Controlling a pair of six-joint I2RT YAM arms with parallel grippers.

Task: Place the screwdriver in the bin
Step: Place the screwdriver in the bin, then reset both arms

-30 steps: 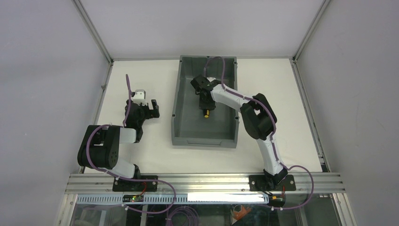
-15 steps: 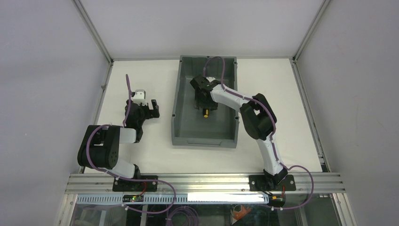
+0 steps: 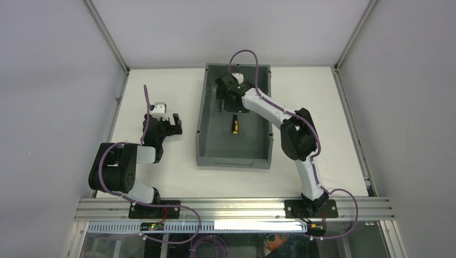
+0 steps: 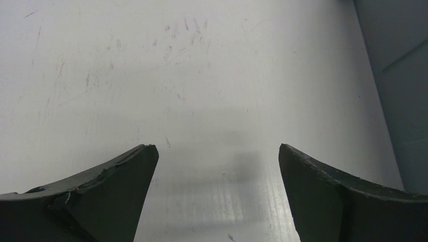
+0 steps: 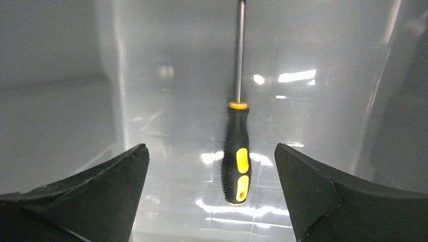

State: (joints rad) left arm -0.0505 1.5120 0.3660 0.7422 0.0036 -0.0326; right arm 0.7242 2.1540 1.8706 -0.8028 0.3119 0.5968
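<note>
So the screwdriver (image 5: 236, 151) was lying flat on the floor of the bin (image 3: 206, 141), about mid-bin, with the yellow-and-black handle toward the front lip. The right gripper (image 5: 210, 149) hung above it, nearer the back wall. Its fingers were spread wide and gripping nothing. In the wrist view the handle showed in the gap between the two fingertips, a bit closer to the right-hand one, touching neither. The thin shaft ran straight up and away from the camera. The right arm was stretched long from its base, reaching in over the bin's right wall with the wrist angled down into it. The left gripper (image 4: 216, 148) sat off to the left of the bin over the bare table (image 3: 161, 166), arm folded back, fingers apart and empty.
</note>
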